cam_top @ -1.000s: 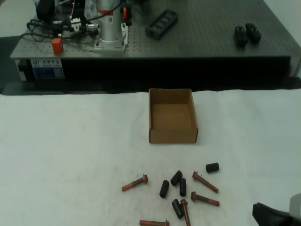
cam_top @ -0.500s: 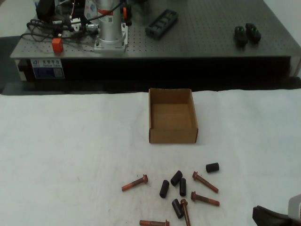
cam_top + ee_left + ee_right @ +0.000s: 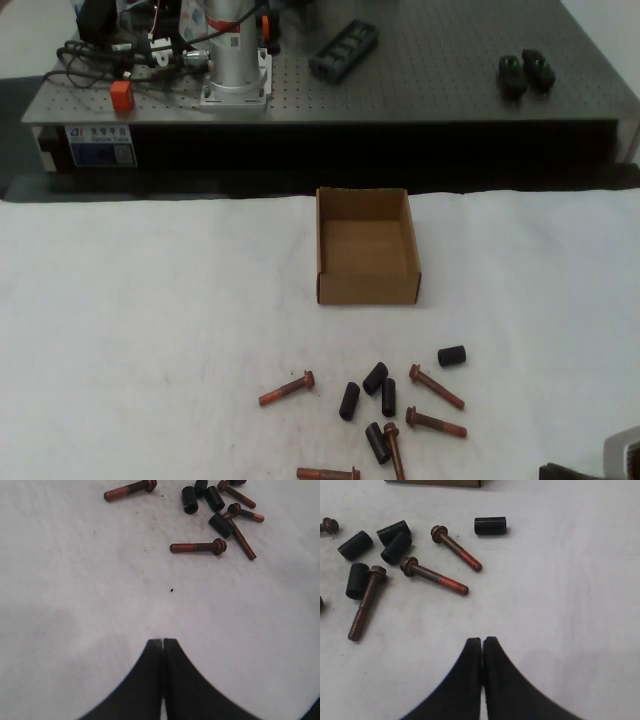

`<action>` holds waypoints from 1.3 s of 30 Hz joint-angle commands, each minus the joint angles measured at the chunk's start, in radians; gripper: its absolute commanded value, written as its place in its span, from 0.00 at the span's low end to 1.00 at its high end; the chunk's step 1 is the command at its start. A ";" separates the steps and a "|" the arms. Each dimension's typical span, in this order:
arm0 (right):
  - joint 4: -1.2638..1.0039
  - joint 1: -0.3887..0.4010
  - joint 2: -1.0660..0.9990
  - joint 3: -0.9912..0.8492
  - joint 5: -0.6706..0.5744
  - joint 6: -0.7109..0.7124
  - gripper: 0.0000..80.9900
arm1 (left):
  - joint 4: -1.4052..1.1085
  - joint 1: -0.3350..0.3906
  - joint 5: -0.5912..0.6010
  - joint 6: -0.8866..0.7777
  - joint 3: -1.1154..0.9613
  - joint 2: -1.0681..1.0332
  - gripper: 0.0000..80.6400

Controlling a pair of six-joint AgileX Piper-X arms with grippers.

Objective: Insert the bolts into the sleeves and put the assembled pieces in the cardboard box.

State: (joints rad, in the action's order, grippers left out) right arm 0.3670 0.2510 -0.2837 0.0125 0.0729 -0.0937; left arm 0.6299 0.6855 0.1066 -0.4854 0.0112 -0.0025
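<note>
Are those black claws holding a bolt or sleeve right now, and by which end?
Nothing is held. The left gripper and right gripper are shut and empty; bolts and sleeves lie loose.

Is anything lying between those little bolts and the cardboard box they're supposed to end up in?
Nothing visible does. Only bare white cloth lies between the scattered bolts and sleeves and the near wall of the cardboard box, whose top is open.

In the right wrist view the edge cuts the box (image 3: pixel 432 482) down to a thin strip of wall, and one bolt (image 3: pixel 328 525) shows just its head. In the left wrist view the edge clips a sleeve (image 3: pixel 238 482). In the high view the corner cuts off an arm (image 3: pixel 600 468).
</note>
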 commanded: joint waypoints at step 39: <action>0.318 0.057 -1.098 -0.808 -0.093 0.249 0.36 | -0.575 0.005 -0.020 -0.023 -0.011 -0.142 0.43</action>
State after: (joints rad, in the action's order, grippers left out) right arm 0.5967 0.2834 -1.2900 -0.7060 -0.0802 0.0453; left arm 0.1243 0.6855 0.0915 -0.5212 0.0112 -0.1095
